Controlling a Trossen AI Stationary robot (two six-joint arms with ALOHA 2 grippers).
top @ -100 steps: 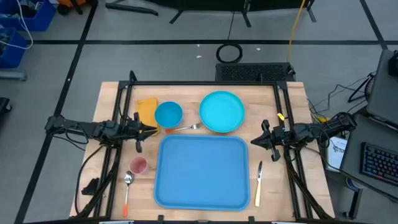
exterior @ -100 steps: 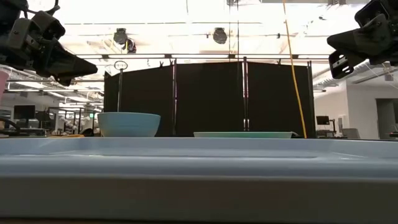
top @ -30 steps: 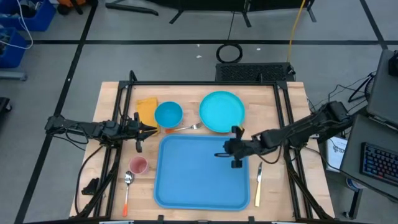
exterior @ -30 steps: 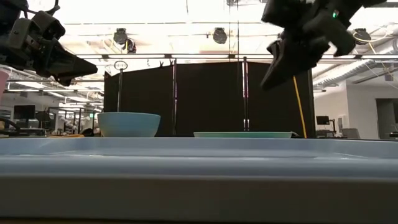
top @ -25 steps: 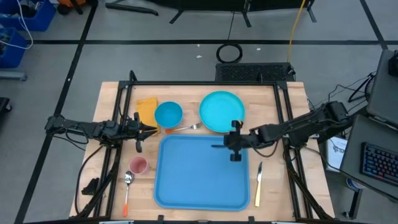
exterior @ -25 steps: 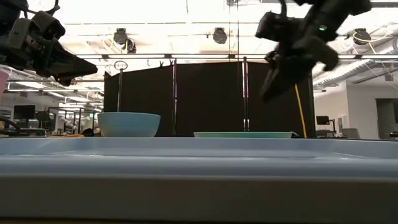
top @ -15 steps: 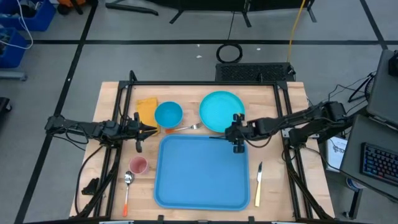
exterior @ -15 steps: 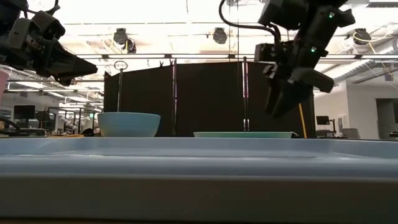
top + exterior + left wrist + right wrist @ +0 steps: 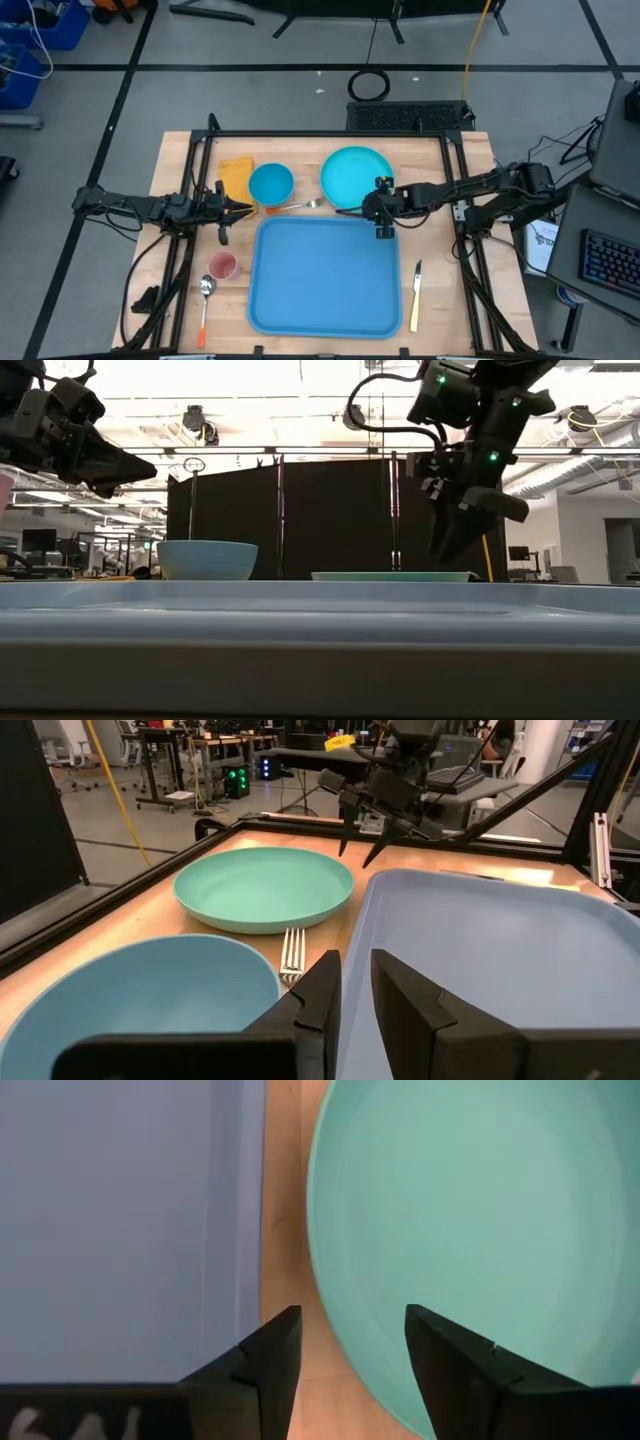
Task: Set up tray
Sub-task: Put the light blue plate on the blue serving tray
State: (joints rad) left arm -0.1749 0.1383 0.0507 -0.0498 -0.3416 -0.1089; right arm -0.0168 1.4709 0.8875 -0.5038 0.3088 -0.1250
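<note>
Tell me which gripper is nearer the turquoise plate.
Right. The right gripper hovers at the turquoise plate's near rim, jaws open. The left gripper waits past the blue bowl.

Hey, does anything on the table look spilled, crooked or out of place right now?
Nothing stands out. The tray lies flat and bare, with the plate, bowl, fork, cup, spoon and knife lying around it, nothing spilled.

Right gripper (image 9: 345, 1342) pointing down at a slant, two dark fingers (image 9: 268, 1360) standing apart with gap between. Turquoise plate (image 9: 480, 1230) lying at 3 o'clock of gap, its rim curving under it. Blue tray (image 9: 110, 1210) lying at 9 o'clock. Strip of bare wooden table (image 9: 282, 1200) showing between tray and plate.
</note>
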